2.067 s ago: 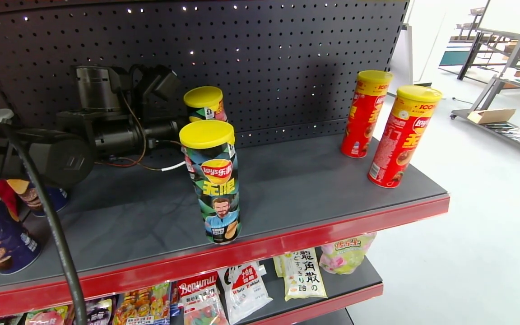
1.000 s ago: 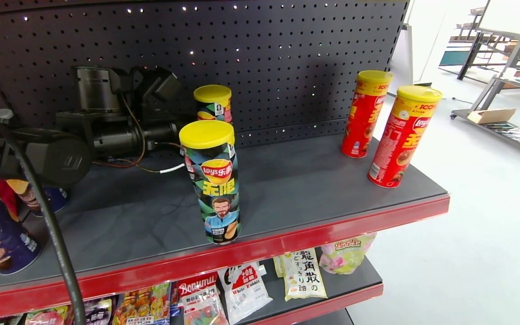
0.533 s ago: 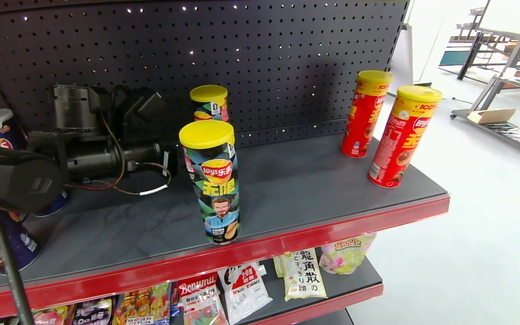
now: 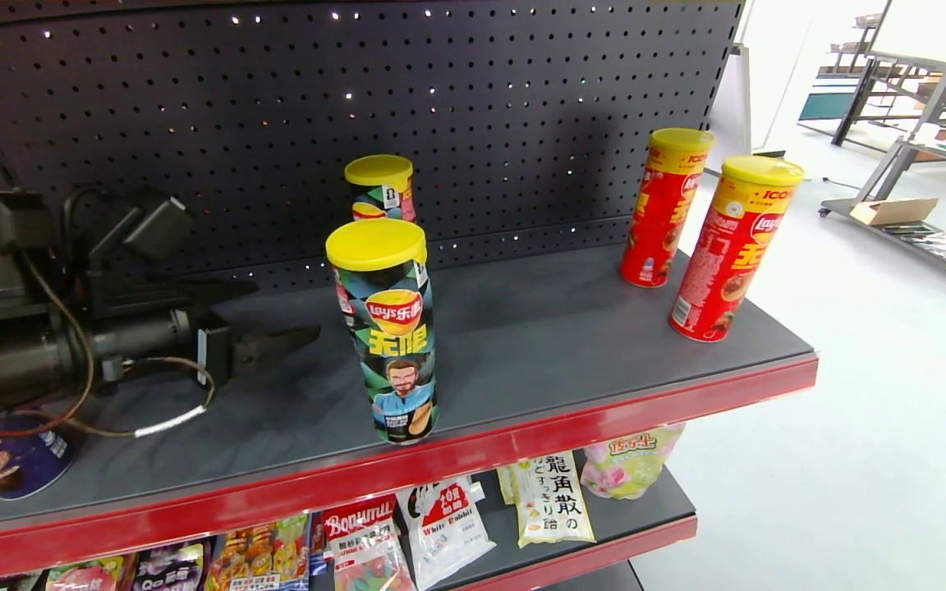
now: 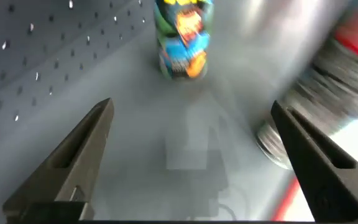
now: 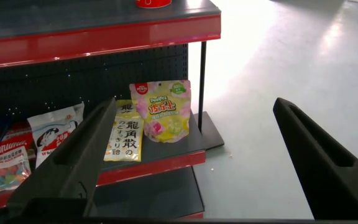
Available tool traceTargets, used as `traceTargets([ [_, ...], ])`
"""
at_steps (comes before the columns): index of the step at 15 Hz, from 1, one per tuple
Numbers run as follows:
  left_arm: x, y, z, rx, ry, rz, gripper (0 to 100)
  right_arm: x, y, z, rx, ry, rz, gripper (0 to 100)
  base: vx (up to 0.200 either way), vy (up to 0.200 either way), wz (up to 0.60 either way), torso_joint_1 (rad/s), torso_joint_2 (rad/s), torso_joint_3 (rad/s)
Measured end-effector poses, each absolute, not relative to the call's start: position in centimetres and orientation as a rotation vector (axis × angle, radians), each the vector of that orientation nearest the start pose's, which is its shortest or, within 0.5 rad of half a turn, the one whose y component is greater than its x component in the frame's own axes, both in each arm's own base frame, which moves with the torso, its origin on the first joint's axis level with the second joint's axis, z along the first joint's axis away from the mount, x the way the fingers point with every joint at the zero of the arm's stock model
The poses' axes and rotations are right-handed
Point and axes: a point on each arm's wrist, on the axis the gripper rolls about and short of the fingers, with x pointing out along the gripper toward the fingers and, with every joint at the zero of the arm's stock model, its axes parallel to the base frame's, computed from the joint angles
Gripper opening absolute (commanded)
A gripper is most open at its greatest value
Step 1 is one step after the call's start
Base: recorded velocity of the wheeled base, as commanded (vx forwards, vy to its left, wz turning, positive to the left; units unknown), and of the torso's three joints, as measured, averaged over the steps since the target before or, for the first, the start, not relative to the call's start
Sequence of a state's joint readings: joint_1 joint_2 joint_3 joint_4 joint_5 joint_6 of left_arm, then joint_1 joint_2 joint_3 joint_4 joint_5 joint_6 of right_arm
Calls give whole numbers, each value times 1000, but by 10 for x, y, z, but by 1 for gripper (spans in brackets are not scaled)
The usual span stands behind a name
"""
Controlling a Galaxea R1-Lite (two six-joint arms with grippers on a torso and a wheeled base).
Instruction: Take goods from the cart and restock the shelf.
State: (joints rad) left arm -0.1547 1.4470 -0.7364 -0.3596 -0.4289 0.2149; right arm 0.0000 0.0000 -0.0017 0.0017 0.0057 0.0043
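On the top shelf (image 4: 571, 328), the left gripper (image 4: 276, 313) sits low over the board at the left end, jaws spread wide with nothing in them. The back can (image 4: 380, 187) stands upright by the pegboard (image 4: 522, 98), apart from the fingertips and behind the front can (image 4: 387, 328), which is near the red edge. One red can (image 4: 666, 205) and a second red can (image 4: 734, 246) stand upright at the right end. A blue can (image 4: 9, 464) sits under the left arm. The right gripper (image 6: 194, 102) is wide open and empty, facing the lower shelf (image 6: 154, 165) with snack bags (image 6: 161, 109).
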Motion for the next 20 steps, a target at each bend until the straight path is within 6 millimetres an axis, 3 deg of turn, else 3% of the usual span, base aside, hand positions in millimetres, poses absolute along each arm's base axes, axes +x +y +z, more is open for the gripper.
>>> traceTargets([
  [4,175,-23,207,137,382,-517,100,-23,0,76,5,0,6,100,0,0,0,0,0,0],
  [7,131,-13,212,132,349,-463,100,-23,0,76,5,0,6,100,0,0,0,0,0,0],
  [9,91,-11,210,125,301,-425,100,-23,0,76,4,0,6,100,0,0,0,0,0,0],
  [14,14,-6,183,76,132,-264,100,-23,0,76,5,0,6,100,0,0,0,0,0,0],
  [17,-6,-2,161,26,85,-108,100,-23,0,76,5,0,6,100,0,0,0,0,0,0],
  [20,-14,-2,138,24,78,-117,100,-23,0,76,5,1,6,100,0,0,0,0,0,0],
])
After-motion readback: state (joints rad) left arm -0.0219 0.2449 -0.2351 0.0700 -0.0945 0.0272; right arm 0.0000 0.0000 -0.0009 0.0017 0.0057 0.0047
